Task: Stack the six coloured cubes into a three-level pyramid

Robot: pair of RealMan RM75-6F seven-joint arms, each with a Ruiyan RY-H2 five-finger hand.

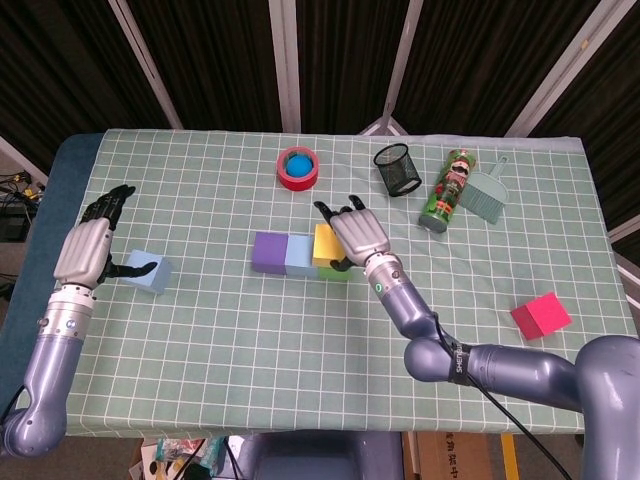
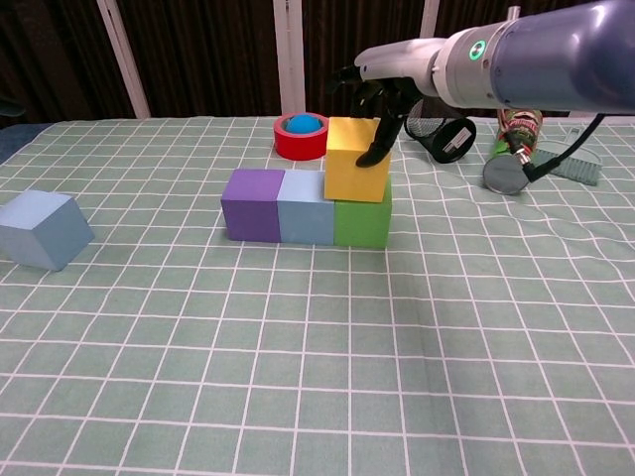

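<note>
Table [image 1: 300, 330] in front of me, covered in green checked cloth. Directly on it: purple cube [image 2: 252, 203], pale blue cube [image 2: 307, 206] and green cube [image 2: 362, 222] touching in a row at centre; a second light blue cube [image 1: 148, 271] well off to my left; red cube [image 1: 540, 315] far right. Along the back: red tape roll [image 1: 298, 167], black mesh cup [image 1: 397, 168], green can [image 1: 446, 190], small brush [image 1: 484, 193].

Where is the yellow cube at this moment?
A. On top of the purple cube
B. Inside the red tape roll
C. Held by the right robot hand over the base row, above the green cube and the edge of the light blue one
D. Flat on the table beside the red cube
C: the chest view shows the yellow cube gripped by the right robot hand above the green cube, overlapping the middle light blue cube.
</note>
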